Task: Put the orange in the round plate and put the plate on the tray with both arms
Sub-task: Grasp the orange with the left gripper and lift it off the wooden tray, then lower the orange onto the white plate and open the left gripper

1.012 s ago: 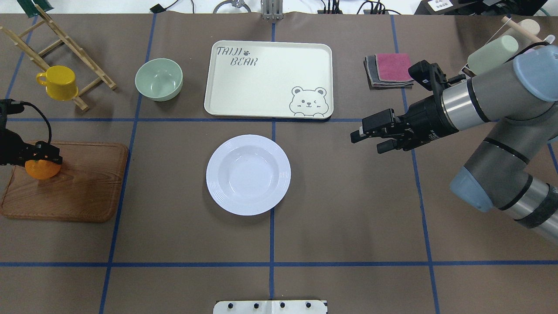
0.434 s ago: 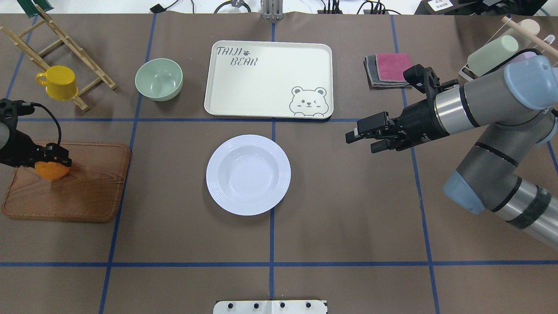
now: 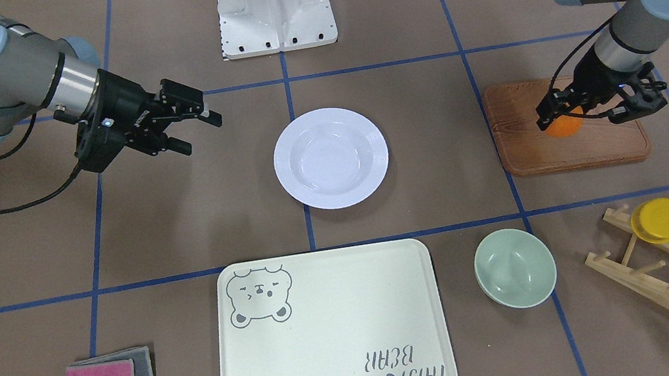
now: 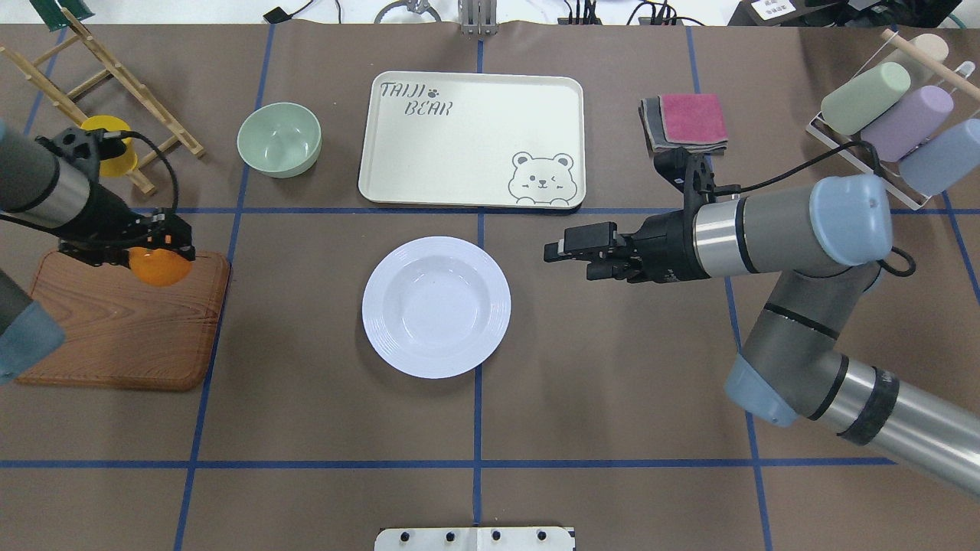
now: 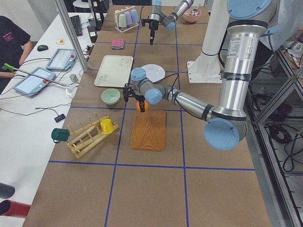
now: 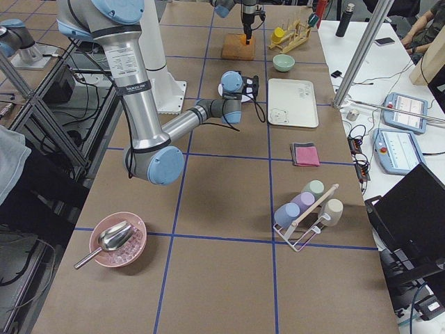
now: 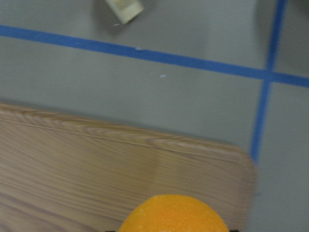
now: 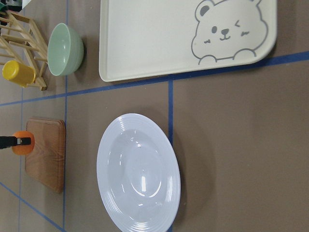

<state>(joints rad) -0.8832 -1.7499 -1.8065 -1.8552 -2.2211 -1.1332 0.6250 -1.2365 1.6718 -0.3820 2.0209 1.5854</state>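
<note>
orange (image 4: 158, 266) is pinched in the left end effector (image 4: 162, 256), over the corner of the wooden board (image 4: 122, 329) closest to the round plate (image 4: 436, 306). round plate lies flat in the middle of the desk (image 4: 612, 383), near the tray (image 4: 471, 138) but not touching it. right end effector (image 4: 570, 260) hangs just beside the plate with its fingers spread apart.

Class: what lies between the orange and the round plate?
Only the corner of the wooden board, then bare table crossed by one blue tape line, separates the orange from the round plate. The overhead view shows it.
</note>
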